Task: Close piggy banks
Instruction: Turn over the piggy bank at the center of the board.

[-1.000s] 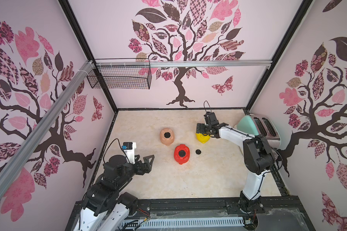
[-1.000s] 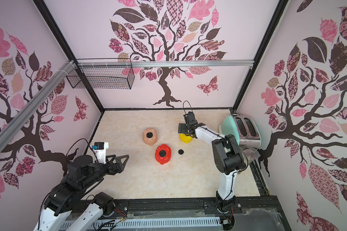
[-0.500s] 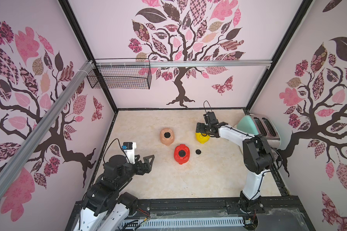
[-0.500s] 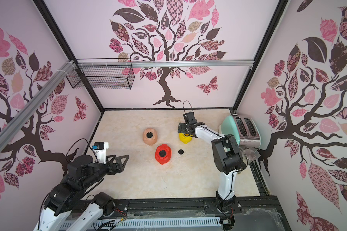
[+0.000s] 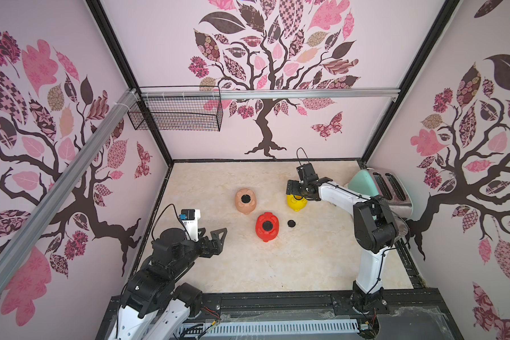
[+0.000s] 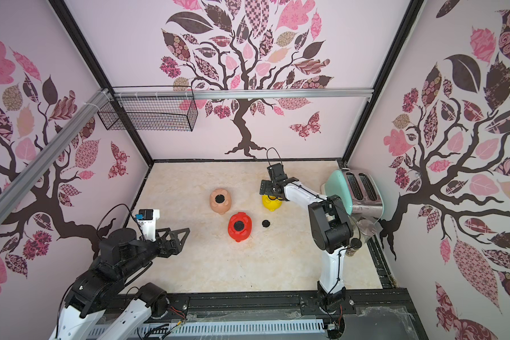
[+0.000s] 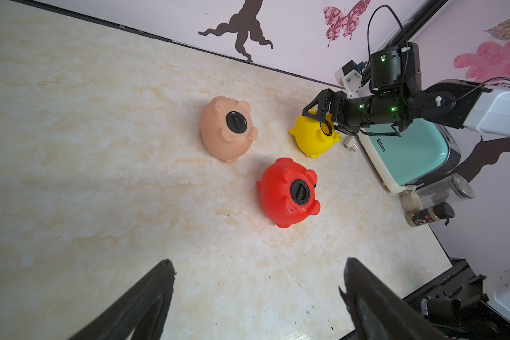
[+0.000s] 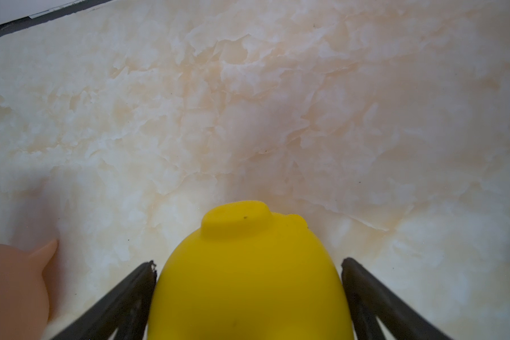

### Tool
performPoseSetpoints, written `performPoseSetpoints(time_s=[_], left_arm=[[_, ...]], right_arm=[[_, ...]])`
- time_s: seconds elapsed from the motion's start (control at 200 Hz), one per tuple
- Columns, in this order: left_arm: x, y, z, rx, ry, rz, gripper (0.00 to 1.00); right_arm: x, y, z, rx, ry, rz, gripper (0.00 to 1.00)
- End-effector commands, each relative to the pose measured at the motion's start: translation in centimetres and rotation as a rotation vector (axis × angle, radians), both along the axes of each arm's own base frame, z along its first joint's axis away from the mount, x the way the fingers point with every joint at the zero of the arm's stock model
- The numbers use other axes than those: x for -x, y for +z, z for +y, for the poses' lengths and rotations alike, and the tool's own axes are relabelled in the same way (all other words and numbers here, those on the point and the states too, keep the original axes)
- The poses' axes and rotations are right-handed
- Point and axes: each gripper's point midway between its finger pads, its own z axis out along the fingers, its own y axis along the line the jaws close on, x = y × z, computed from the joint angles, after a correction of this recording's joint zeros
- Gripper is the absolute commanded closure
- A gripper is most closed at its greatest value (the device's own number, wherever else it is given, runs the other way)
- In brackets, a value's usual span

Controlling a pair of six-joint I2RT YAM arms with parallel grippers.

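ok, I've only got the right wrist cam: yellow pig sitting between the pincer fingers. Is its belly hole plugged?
Observer: No. The left wrist view shows the yellow pig with its belly hole open.
Operator: Where's its plug?
Observer: In both top views a loose black plug lies on the table, beside the red pig and not touching it.
Operator: Other two done?
Observer: Yes. The red pig and the peach pig are both plugged.
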Motion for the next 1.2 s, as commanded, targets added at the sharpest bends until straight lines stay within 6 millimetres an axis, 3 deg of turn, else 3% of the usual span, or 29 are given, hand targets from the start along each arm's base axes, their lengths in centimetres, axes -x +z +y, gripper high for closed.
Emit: performPoseSetpoints(time_s=[0.0, 0.91, 1.195], left_arm=[[-0.1, 0.3, -0.2, 0.002, -0.014, -0.025, 0.08], [-0.1, 0.0, -0.2, -0.011, -0.006, -0.015, 0.08], [-0.1, 0.0, -0.2, -0.014, -0.005, -0.014, 0.08]], right_arm=[[1.6, -1.7, -0.1, 0.046, 0.027, 0.104, 0.0], [0.0, 2.7, 1.0, 0.028, 0.088, 0.026, 0.0], [-0.4, 7.2, 0.5, 0.047, 0.084, -0.054, 0.0]])
